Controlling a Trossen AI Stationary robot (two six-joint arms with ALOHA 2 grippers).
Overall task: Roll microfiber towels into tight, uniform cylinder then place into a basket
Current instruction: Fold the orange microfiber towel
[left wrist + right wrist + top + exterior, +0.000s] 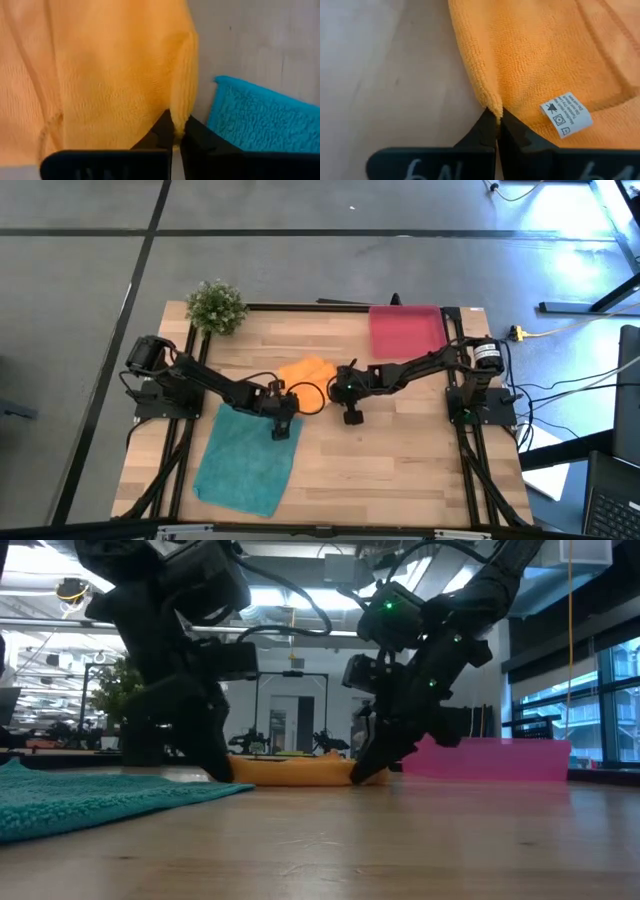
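Note:
The orange towel (306,370) lies bunched on the table's middle, between both grippers; it shows in the low view (295,771) as a low mound. My left gripper (281,418) is shut on its near left edge. My right gripper (351,408) is shut on its near right edge. The teal towel (245,460) lies flat at the near left, one corner (260,120) beside the left gripper. The pinkish-red basket (405,330) stands at the far right. My left gripper pinches a raised fold at the orange towel's edge (179,112) between its two fingers (162,131), coming down from above. The rest of the towel lies on the table. My right gripper pinches the orange towel's folded edge (492,102) between its two fingers (487,131), from above, next to the white care label (566,114). The towel rests on the table beyond the fingers.
A small green plant (216,306) stands at the far left corner. Bare wood lies at the near right (420,460). The table's black frame rails (458,420) run along both sides.

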